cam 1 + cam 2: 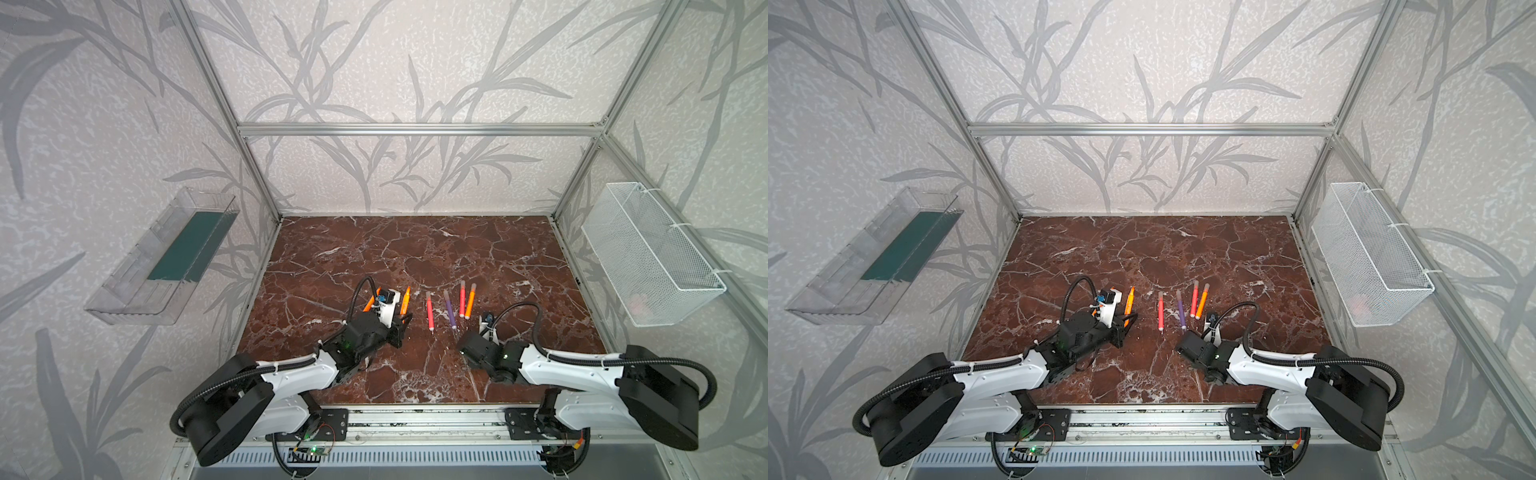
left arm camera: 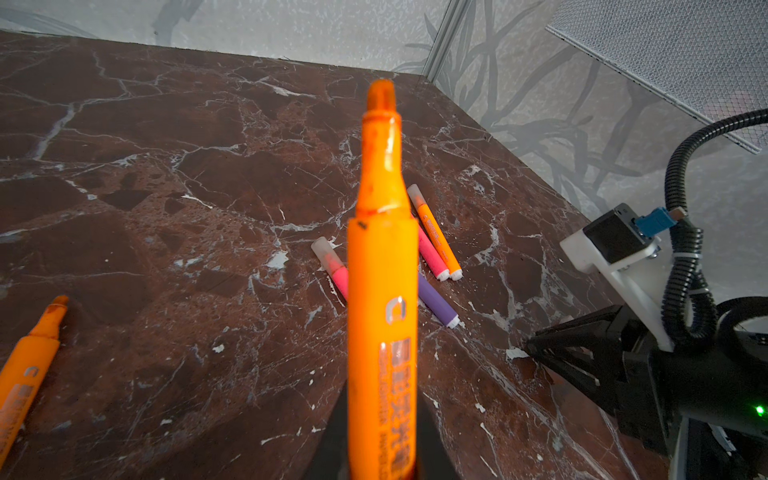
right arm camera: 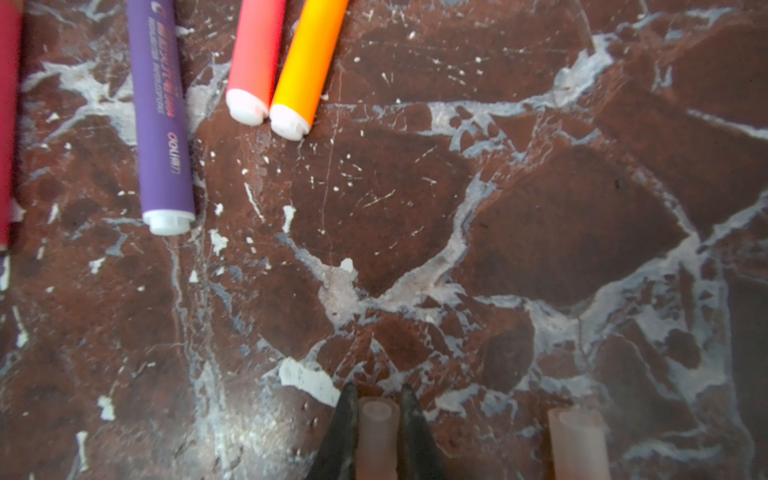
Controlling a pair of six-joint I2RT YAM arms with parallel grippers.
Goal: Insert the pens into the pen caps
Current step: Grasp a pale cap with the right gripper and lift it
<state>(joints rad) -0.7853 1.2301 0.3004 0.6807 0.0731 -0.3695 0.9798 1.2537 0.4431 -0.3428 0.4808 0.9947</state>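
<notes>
Needs two more cappings: pinching orange pen [image 2: 382,291] in left jaws, cap [image 3: 378,436] in right jaws, leaving second orange pen [image 2: 29,365] bare.

Near the middle of the table [image 1: 415,249] a row of four pens [image 1: 449,311] lies side by side, running front to back, the two rightmost close together and set farther back. Left of the row the held pen [image 2: 382,291] sits in the left gripper [image 2: 382,432]; a loose pen [image 2: 25,374] lies farther left. Before the row, a pen cap [image 3: 376,432] sits between the jaws of the right gripper [image 3: 376,395], a second cap [image 3: 577,444] just beside it on the table
</notes>
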